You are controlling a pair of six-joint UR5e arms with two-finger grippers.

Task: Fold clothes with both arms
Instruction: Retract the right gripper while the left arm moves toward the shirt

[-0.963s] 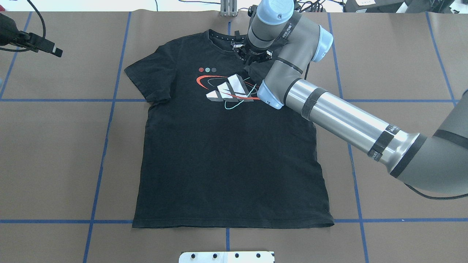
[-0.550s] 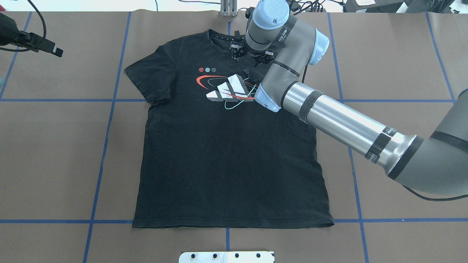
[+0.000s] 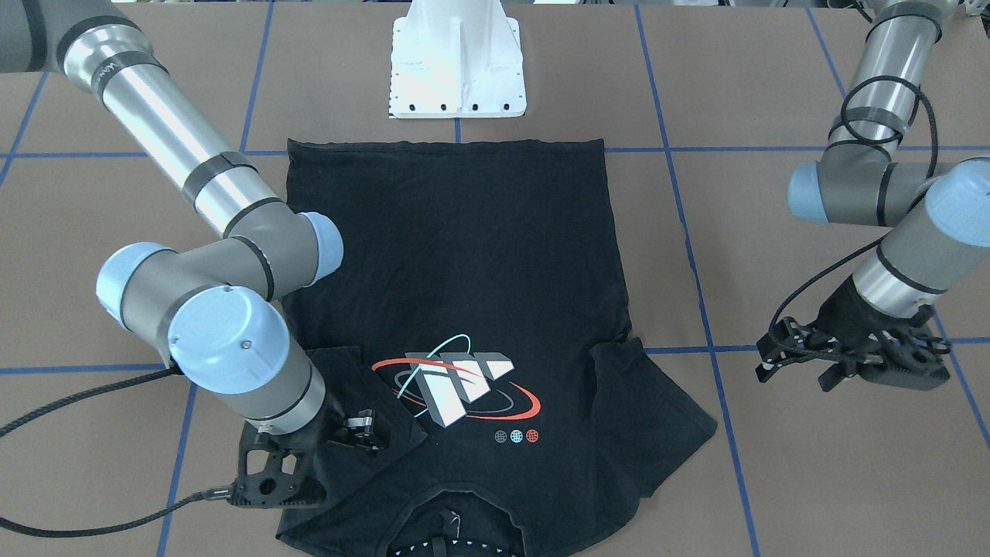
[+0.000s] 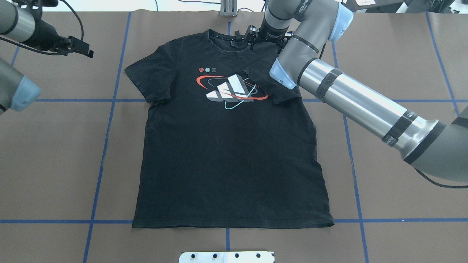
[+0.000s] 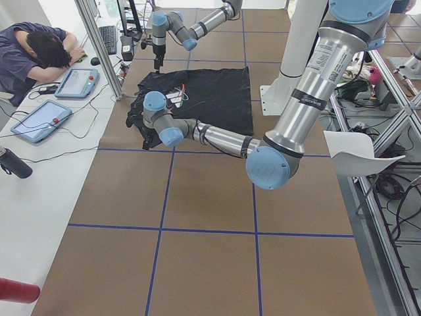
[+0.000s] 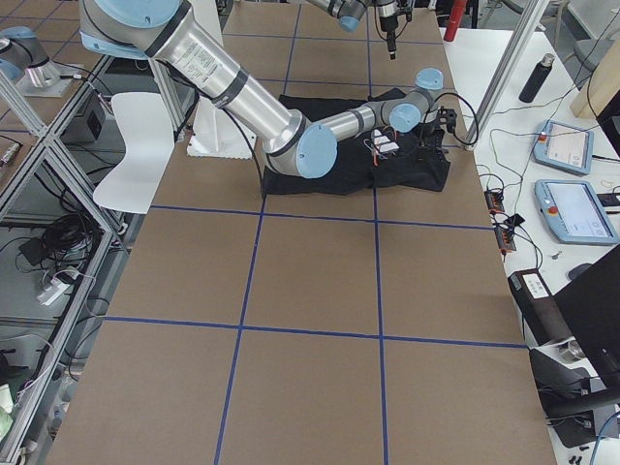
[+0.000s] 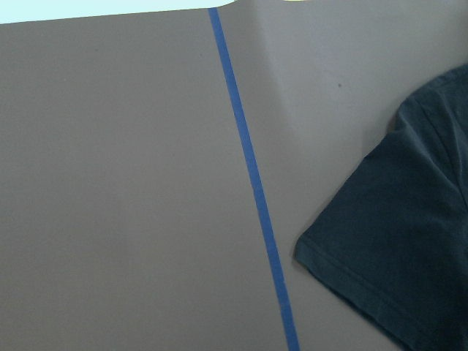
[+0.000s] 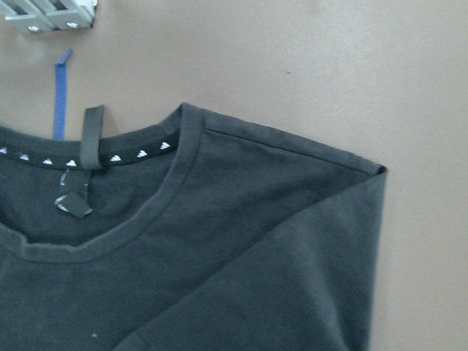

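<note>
Beside the logo (image 4: 230,89), on its right in the overhead view, one sleeve (image 4: 272,82) of the shirt (image 4: 226,157) lay folded inward, its edge touching the rings. The right gripper (image 4: 267,39) had let it go and risen beside the collar (image 4: 223,45), beyond the logo, jaws spread and empty. The left gripper (image 4: 82,49), spread too, had swung in toward the flat sleeve (image 4: 146,78) on the logo's other side, though it was well apart from it. One sleeve fold looked done, and the matching fold seemed next.
</note>
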